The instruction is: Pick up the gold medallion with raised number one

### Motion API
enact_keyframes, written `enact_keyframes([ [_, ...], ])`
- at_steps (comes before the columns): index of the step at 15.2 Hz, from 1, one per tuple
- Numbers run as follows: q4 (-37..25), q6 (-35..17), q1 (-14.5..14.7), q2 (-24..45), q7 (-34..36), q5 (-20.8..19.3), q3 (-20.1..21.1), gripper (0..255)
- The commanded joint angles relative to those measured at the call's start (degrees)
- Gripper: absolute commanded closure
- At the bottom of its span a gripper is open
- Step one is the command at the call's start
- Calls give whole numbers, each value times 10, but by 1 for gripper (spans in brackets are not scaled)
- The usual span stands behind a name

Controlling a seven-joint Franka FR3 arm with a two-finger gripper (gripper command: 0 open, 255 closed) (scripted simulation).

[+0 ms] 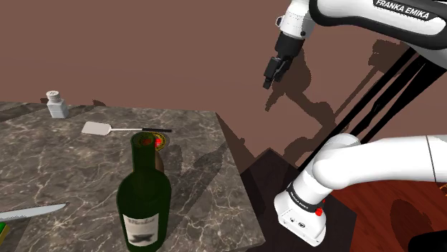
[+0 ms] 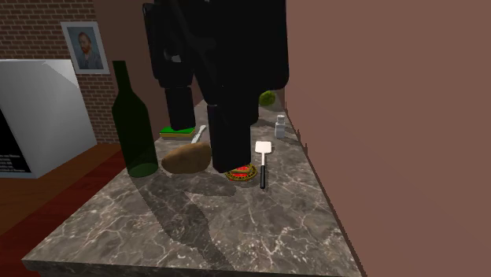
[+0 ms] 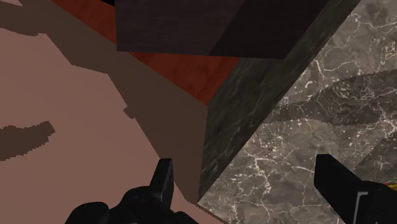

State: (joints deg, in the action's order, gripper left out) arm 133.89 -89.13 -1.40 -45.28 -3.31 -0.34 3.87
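Observation:
The gold medallion (image 1: pixel 165 141), round with a red centre, lies flat on the marble counter (image 1: pixel 64 165), just behind the neck of a green bottle (image 1: pixel 145 200). In the second exterior view the medallion (image 2: pixel 242 173) rests between a brown potato (image 2: pixel 187 157) and a white spatula (image 2: pixel 263 153). My gripper (image 1: pixel 269 76) hangs high in the air past the counter's edge on the shoulder view's right, close to the brown wall and well away from the medallion. In the wrist view its fingers (image 3: pixel 162 182) stand wide apart over the counter's corner, with nothing between them.
A white shaker (image 1: pixel 56 105) stands at the counter's far corner and a knife (image 1: pixel 32 212) lies near the front. The spatula (image 1: pixel 97 129) has a black handle running past the medallion. A green sponge (image 2: pixel 177 131) sits behind the potato. The arm (image 2: pixel 228 79) shows as a dark mass.

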Motion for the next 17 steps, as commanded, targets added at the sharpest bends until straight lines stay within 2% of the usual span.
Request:
enact_keyframes([
  [1,0,0,0,0,0,0,0,0],
  [10,25,-131,20,98,99,51,86,0],
  [17,1,-230,26,213,178,62,153,0],
])
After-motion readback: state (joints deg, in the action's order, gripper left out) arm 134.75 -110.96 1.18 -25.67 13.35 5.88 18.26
